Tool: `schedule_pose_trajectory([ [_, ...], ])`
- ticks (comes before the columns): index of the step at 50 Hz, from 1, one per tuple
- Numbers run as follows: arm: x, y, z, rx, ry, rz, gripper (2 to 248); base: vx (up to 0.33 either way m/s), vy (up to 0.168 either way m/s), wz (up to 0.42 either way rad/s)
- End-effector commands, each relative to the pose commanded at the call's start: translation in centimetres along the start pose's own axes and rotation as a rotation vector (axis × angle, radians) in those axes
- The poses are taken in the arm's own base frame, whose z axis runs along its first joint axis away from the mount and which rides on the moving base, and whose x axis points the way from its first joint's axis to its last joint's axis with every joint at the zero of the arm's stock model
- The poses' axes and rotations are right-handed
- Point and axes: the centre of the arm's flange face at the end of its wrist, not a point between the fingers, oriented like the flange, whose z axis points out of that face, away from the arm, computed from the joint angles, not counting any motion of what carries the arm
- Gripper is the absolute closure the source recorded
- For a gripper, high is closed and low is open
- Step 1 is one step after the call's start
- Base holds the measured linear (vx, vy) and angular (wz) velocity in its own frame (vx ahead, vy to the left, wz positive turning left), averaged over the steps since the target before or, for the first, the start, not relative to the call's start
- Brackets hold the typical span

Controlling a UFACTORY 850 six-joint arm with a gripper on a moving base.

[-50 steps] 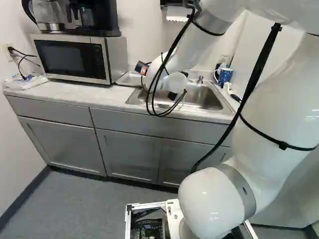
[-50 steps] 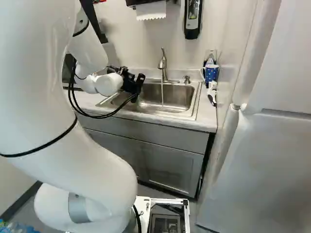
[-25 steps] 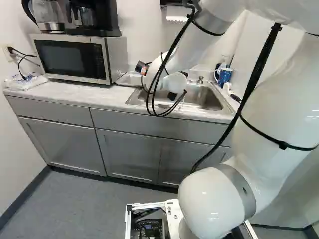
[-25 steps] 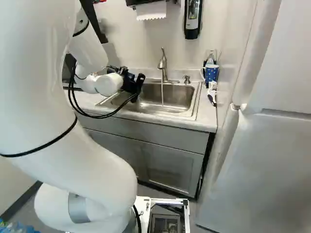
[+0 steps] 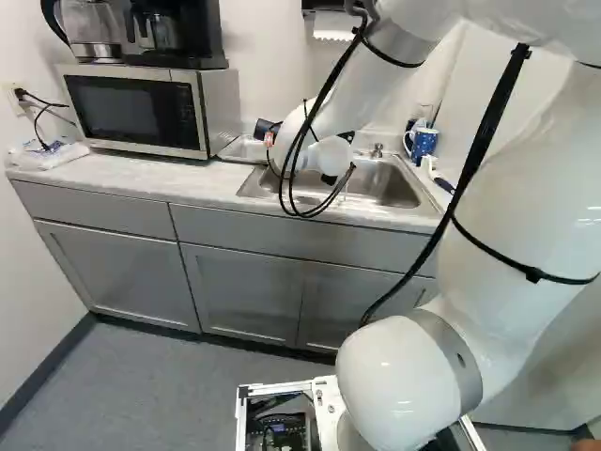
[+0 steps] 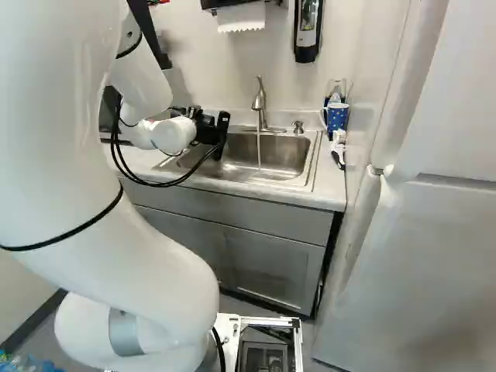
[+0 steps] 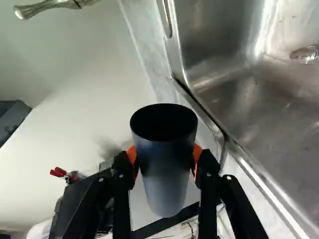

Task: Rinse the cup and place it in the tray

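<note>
**First:** Here we are at the sink, and the black end effector is gripping the tapered dark-blue-to-grey cup, its orange pads pressing from both sides!

**Second:** And where is that cup sitting in the play?

**First:** It's hanging beside the left wall of the stainless-steel sink, between the basin and the silver metal tray. The tray is lying on the pale marbled surface, partly hiding behind the white arm.

**Second:** Meanwhile the brushed-metal faucet is running, its thin clear stream falling well clear of the cup! Are we seeing a rinsed cup?

**First:** I'm not managing to tell. By my reading, rinsing is the step in hand, and the tray is waiting for its turn.

**Second:** So what is good technique looking like?

**First:** It's lifting clear of the sink's edge, easing the mouth under the stream, then turning the wrist gently so water is washing the inside before draining into the basin.

**Second:** And the danger?

**First:** Those smooth, tapering walls are probably getting slippery when wet, so steady pressure is mattering. Swinging wide is risking a knock on the faucet, and leaving water inside is risking a dripping trip to the tray!
</note>
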Motion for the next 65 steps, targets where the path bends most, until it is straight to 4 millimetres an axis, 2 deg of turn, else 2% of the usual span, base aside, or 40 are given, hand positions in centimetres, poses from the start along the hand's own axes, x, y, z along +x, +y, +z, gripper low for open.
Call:
schedule_pose_trajectory([
  [65, 0.00, 0.00, 0.00, 0.000, 0.000, -0.683, 127, 0.000, 0.000, 0.000],
])
